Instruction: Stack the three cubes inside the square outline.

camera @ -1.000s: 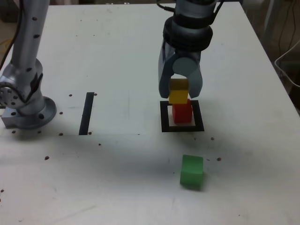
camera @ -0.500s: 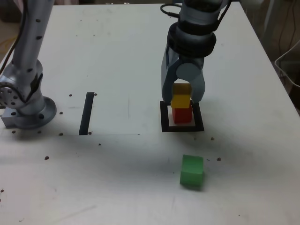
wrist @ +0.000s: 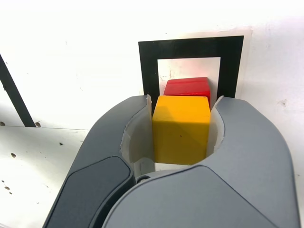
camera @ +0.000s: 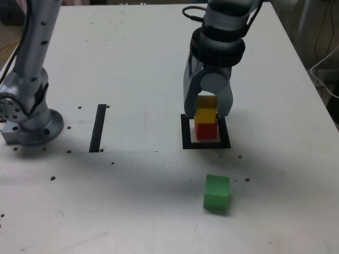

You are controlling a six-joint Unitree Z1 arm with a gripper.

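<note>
Exterior view, near to far: green cube (camera: 216, 193) loose on the table (camera: 132, 53), well apart from the square outline (camera: 206, 143). Farther back, red cube (camera: 206, 129) inside the outline, yellow cube (camera: 205, 115) on top or just above it; contact hard to confirm. Gripper (camera: 208, 112) clenched on the yellow cube, jaws pressed to both its sides in the wrist view. Possible trouble: letting go while off-centre, tipping yellow off red; dragging a jaw on withdrawal, knocking the pair over.
</note>
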